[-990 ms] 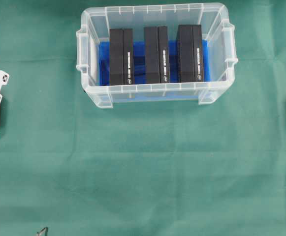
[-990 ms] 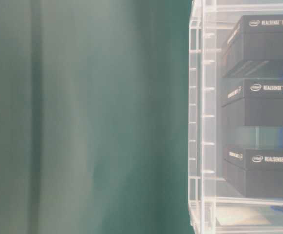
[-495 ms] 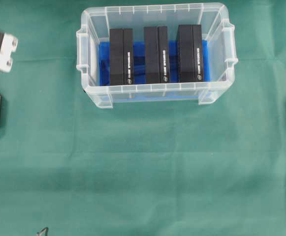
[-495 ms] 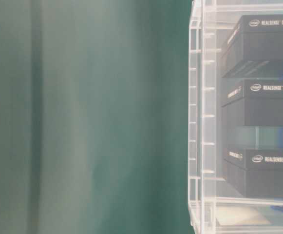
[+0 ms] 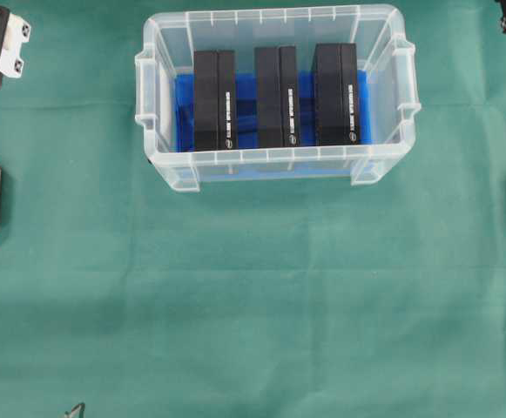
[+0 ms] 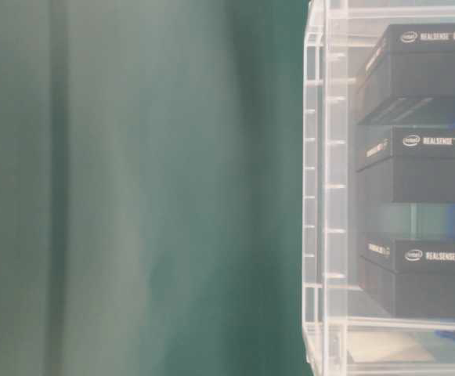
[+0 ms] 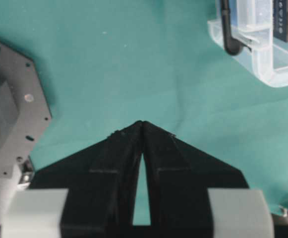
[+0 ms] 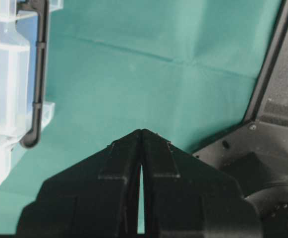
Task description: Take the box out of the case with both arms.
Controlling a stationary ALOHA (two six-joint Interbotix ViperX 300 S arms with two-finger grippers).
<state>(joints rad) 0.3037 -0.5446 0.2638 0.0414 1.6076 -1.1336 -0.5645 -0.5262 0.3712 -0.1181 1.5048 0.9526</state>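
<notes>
1. The case (image 5: 278,96) sits on the green cloth (image 5: 253,287) near the far edge in the overhead view, long axis running left-right, rim handles at the two short ends.
2. Inside, on the blue sheet (image 5: 246,109), 3 black boxes stand side by side: left box (image 5: 214,100), middle box (image 5: 276,97), right box (image 5: 335,94). Each box's long axis runs front-to-back, i.e. across the case's length, w/ blue gaps between them.
3. Table-level view shows white lettering on the boxes through the clear wall.
4. Left gripper (image 7: 142,124): tips pressed together, holding nothing, over bare cloth, w/ a corner of the case at upper right of its wrist view.
5. Right gripper (image 8: 142,132): also closed, empty, over cloth, the case's end at its left.
6. Overhead, both arms are only at the top corners, well apart from the case.
</notes>
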